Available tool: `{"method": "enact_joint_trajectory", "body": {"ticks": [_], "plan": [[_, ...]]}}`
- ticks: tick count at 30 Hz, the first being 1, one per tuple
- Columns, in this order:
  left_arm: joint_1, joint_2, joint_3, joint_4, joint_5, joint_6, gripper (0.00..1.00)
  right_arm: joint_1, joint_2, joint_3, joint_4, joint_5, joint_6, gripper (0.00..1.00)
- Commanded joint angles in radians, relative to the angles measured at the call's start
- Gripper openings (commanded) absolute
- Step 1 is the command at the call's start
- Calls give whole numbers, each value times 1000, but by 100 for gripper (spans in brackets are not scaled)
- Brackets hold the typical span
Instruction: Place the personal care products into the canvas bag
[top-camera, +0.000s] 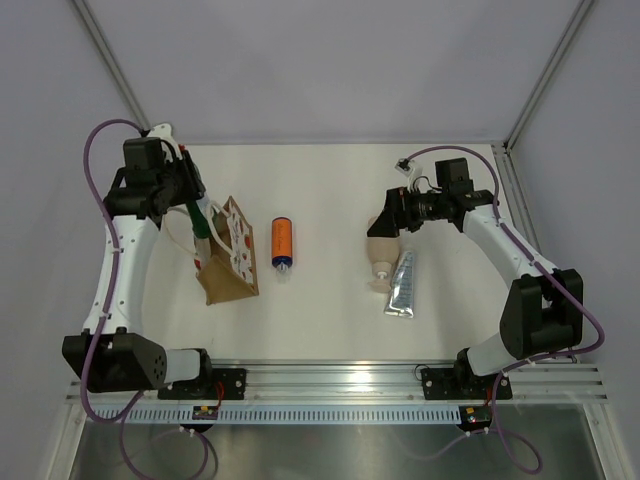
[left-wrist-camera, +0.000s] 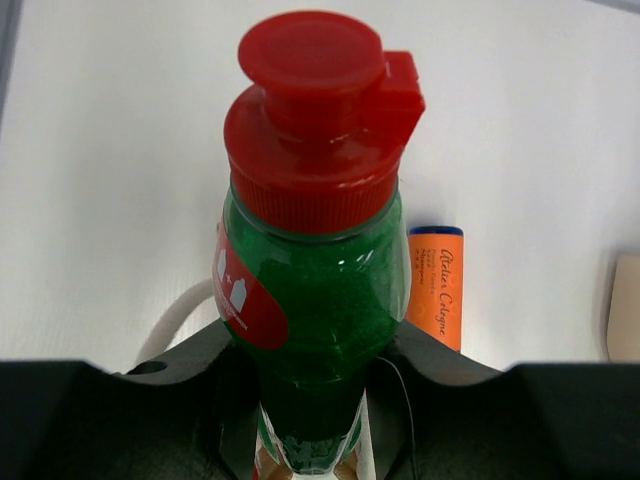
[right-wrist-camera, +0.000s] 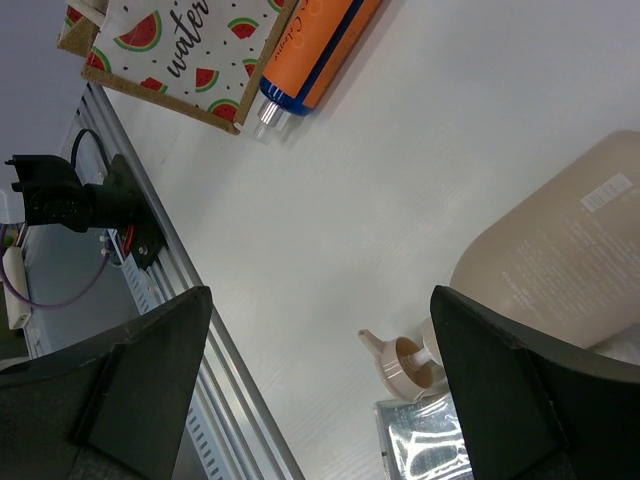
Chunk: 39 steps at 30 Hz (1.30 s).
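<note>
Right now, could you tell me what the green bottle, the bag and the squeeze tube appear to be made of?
Green bottle: probably translucent plastic, glossy, highlights on its shoulder.
Red cap: opaque moulded plastic, smooth sheen.
Bag: matte woven fabric, coarse tan edging round a printed white panel.
Squeeze tube: shiny silver, creased reflections; foil or laminate, cannot tell which.

Overhead, close wrists; shared orange bottle (top-camera: 283, 240)
</note>
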Motion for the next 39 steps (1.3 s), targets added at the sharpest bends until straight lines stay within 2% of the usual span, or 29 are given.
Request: {"method": "enact_joint_trajectory", "body": {"ticks": [1,13,23,30,39], "plan": [[-35,10,-22,149,48,18,0,-13,-31,2,38,-20,-2,99],[-78,68,-79,220,-9,54,0,-33,-37,-10,52,-27,11,100],[-111,109,-59,281,-34,128,0,-45,-51,-21,60,-24,11,100],[-117,96,-200,496,63,104,0,-48,-47,-23,61,-27,9,99],[-120,108,-327,709,100,-7,2,-53,-41,-27,63,-27,9,99]]}}
